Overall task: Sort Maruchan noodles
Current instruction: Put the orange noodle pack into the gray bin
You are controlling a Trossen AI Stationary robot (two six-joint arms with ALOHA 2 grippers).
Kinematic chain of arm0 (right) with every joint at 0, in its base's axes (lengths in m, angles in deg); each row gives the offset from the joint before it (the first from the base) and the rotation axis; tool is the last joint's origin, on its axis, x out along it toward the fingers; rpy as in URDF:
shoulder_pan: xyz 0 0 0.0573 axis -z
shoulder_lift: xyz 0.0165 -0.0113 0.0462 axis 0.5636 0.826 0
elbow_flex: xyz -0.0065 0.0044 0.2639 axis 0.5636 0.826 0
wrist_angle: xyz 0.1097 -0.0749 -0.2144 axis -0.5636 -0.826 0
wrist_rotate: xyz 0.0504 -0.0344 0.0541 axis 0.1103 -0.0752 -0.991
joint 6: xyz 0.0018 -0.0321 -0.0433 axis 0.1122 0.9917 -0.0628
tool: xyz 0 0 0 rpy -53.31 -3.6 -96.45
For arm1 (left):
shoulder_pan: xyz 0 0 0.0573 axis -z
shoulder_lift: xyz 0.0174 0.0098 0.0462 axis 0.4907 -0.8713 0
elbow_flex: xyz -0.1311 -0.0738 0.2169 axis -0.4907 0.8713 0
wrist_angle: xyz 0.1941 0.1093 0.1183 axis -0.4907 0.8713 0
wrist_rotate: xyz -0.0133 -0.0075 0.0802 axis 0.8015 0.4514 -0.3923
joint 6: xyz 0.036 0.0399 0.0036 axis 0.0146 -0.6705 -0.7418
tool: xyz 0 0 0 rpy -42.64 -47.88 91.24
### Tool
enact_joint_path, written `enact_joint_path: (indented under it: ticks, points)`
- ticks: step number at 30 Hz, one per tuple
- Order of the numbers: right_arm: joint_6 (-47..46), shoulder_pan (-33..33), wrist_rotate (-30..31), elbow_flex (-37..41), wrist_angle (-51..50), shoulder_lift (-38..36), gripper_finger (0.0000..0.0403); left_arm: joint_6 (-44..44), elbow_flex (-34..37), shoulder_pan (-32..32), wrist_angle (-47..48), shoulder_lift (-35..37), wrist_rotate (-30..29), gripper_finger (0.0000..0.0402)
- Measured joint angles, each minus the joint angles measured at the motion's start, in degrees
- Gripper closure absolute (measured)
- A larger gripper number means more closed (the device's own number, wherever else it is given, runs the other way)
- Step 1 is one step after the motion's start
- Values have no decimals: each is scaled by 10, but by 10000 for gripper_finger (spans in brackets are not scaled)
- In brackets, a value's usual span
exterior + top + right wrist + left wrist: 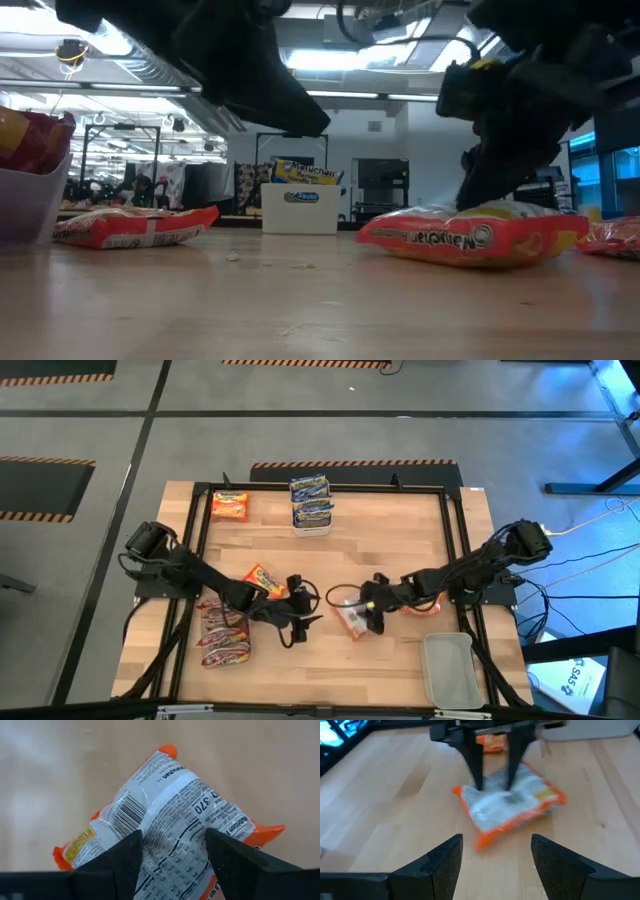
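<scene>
Nearest the front edge of the wooden surface [330,665], a grey tray [449,670] sits at the right corner and a stack of red packets [222,638] lies at the left, with bare wood between them.

Just beyond, at mid-surface, the right gripper [366,618] has its jaws part open over an orange packet [351,620], one finger on each side. The right wrist view shows this packet [165,820] back-side up, with barcode and nutrition print, its long axis running diagonally away from the jaws. The high view also shows that printed side; there the packet's long axis lies roughly front to back, slightly tilted. The low view shows the packet [470,235] resting flat on the wood, label upside down.

The left gripper [297,622] hangs a little to the left, apart from the packet, jaws open and empty; its wrist view looks straight at the packet [510,805]. Another orange packet [264,580] lies behind the left arm, and one more [423,607] is partly hidden under the right arm.

Past them is a broad stretch of open wood. At the far edge stand a white tub [311,510] holding blue packets [310,488] upright, and to its left a lone orange packet [229,507] lying flat.
</scene>
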Motion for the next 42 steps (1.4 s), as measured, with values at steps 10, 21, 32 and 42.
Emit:
enact_joint_path:
  ticks: [10, 21, 32, 42]
  points:
    - [-2, -50, -48, -89, -118, -47, 185, 1, 0, -7, -113, -97, 65, 171]
    - [-85, -187, 9, -94, -110, -31, 185, 5, 0, -26, -208, -139, 87, 171]
    - [127, -236, 191, -94, -83, 68, 185, 32, 0, -78, -247, -162, 96, 171]
    - [227, -236, 306, -95, -69, 116, 185, 117, -3, -98, -340, -251, 152, 171]
